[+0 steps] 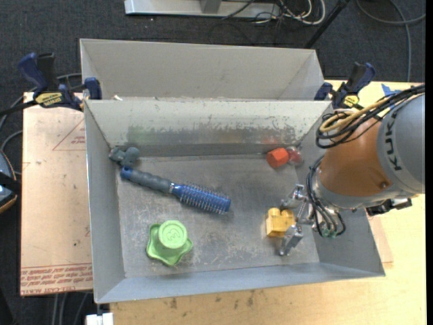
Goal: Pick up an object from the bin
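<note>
At bin (203, 276) right: end effector (290, 223) spread astride one yellow block (277, 222); one brush (183, 191), one green cap (169, 242).

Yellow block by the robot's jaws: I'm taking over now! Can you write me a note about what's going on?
Jaws: open, one on each side of the small yellow block, low in the bin at the view's lower right. Not shut on it.
Other things: blue hairbrush left of centre, green round lid at lower left, small orange-red piece by the back wall.
Done: jaws placed round the block.
Left: shut on it and lift it out.
</note>
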`<act>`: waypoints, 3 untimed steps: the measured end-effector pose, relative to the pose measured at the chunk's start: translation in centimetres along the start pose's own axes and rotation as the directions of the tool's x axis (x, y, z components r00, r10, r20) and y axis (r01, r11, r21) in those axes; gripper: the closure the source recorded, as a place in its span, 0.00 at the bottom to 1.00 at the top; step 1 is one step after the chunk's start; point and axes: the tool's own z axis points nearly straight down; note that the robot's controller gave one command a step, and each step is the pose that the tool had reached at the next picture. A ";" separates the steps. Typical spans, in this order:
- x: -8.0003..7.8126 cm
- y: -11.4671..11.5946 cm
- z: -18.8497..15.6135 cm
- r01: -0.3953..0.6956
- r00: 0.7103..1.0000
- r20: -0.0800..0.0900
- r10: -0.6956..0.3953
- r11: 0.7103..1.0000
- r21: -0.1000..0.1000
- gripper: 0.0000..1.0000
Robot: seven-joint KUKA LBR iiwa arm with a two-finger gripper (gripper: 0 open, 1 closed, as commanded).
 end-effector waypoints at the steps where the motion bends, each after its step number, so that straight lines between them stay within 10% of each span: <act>1: -0.2 1.1 -0.1 0.070 0.998 0.003 -0.070 0.998 0.005 0.00; 2: -0.3 1.3 -0.2 0.073 0.997 0.006 -0.073 0.997 0.003 1.00; 3: -0.6 1.4 -9.0 0.073 0.997 0.004 -0.073 0.997 0.000 1.00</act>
